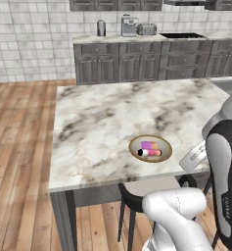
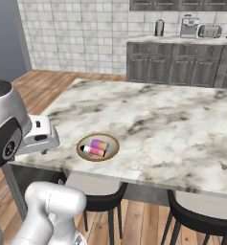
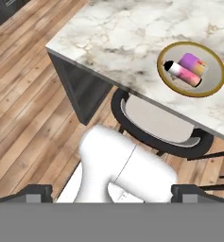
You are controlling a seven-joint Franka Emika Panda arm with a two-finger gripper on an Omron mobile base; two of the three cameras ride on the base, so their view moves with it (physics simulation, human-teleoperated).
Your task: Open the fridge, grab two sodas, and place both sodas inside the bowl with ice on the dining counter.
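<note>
The marble desk point(image 1: 112, 117) spreads across both base views, white with grey veins, standing on a wood plank floor point(image 1: 19, 147). Behind it the left base view shows the dark cabinets point(image 1: 137, 61) along the tiled wall, with a toaster point(image 1: 147, 29) and a coffee machine point(image 1: 129, 25) on their top. The right base view adds two dark stools point(image 2: 201, 222) tucked under the desk's near edge; the hand view looks down on one stool seat point(image 3: 156, 123) below that edge.

The bowl point(image 1: 134, 147) sits near the desk's front edge, tan-rimmed and pale inside. In it lie both sodas, touching side by side: the pink bottle point(image 1: 150, 153) on its side, black cap pointing away from the arm, and the purple-pink can point(image 1: 149, 145) just behind it. The hand view shows the can's yellowish band most plainly.

The claw point(image 3: 111, 191) is spread wide and empty, its fingertips point(image 3: 38, 191) standing far apart, off the desk's edge above the floor.
</note>
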